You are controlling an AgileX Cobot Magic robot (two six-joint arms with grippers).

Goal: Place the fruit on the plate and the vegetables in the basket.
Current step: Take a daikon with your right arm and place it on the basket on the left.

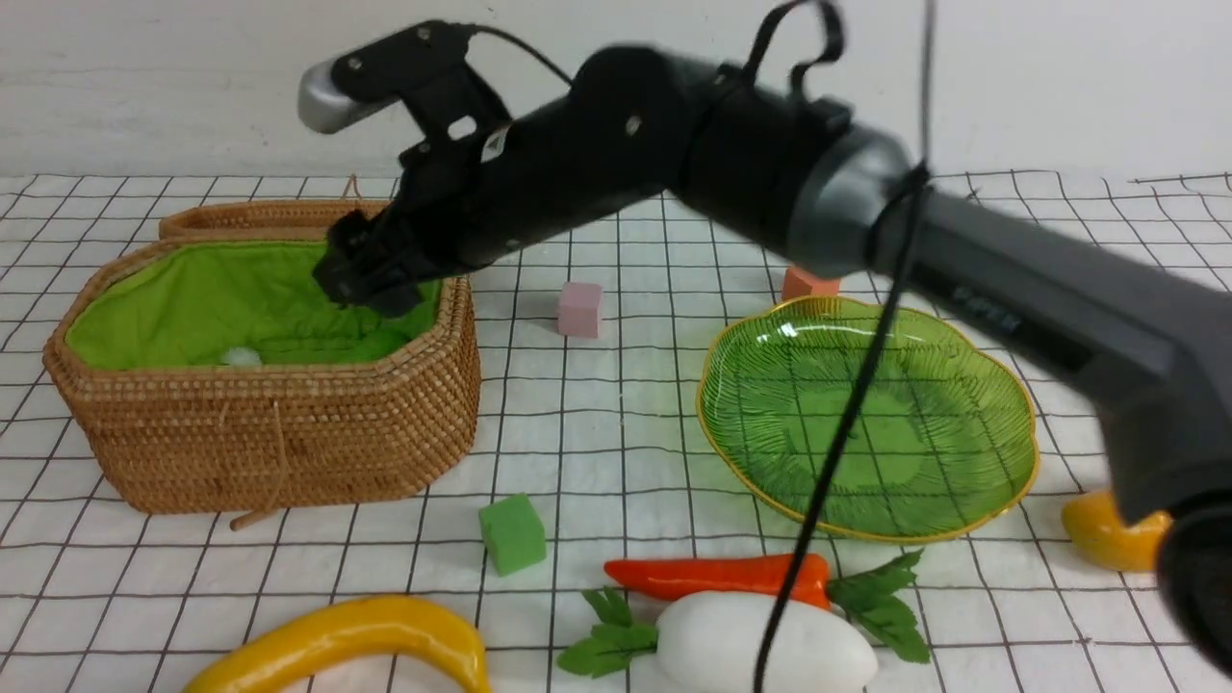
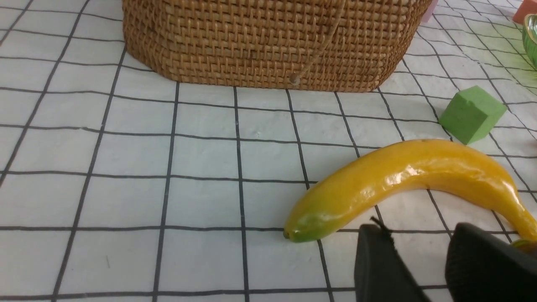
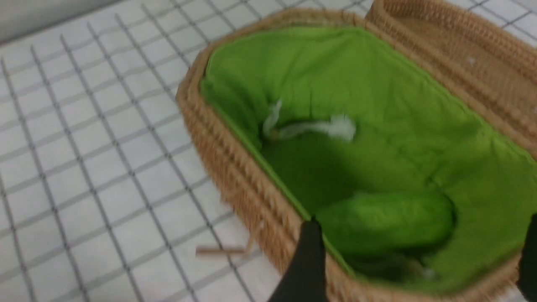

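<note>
Wicker basket (image 1: 289,452) holds the gourd (image 3: 386,222), which lies on the green lining near one end; right gripper (image 3: 421,235) hangs over it with jaws spread wide, touching nothing, so we read the gourd as delivered; left gripper (image 2: 417,239) sits low by the banana (image 2: 402,180), near its tail, jaws part-way apart and empty. Plate (image 1: 962,423) is bare; carrot (image 1: 717,575) and radish (image 1: 760,645) lie together up front, seemingly touching; mango (image 1: 1107,534) is just beside the plate, half hidden by the right arm; we see no mangosteen. We judge all of these glossy, stiff and light, likely slippery; banana best pinched across its thick middle, not the tapering tips; radish is fat, so wide jaws across the body; carrot is slim, so grab mid-shaft, minding the radish against it.
</note>
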